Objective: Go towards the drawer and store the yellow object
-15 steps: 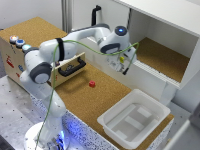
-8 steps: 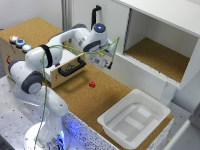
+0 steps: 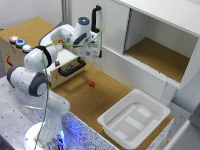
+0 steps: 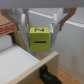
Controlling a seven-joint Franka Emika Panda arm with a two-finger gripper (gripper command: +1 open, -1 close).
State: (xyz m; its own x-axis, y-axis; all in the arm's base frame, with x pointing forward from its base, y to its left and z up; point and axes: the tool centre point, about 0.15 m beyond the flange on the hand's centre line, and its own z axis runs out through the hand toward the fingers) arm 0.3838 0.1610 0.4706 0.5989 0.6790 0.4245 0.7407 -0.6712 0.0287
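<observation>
In the wrist view the yellow object (image 4: pixel 40 40), a small yellow block with a black mark, sits between my gripper's (image 4: pixel 41 34) two fingers, which are shut on it. In the exterior view my gripper (image 3: pixel 92 52) hangs just above and beyond the drawer (image 3: pixel 70 67), a pale wooden front with a black bar handle (image 3: pixel 72 69). The block itself is too small to make out there. Under the block in the wrist view lie the drawer's wooden front (image 4: pixel 54 62), its handle (image 4: pixel 48 78) and a pale surface behind them.
A small red cube (image 3: pixel 92 84) lies on the cork table in front of the drawer. A white plastic tub (image 3: pixel 132 120) stands at the exterior view's lower right. The white cabinet (image 3: pixel 150 45), its door handle (image 3: pixel 95 17) vertical, rises behind the gripper.
The arm has swung from in front of the cabinet toward the exterior view's left, carrying the gripper over to the drawer.
</observation>
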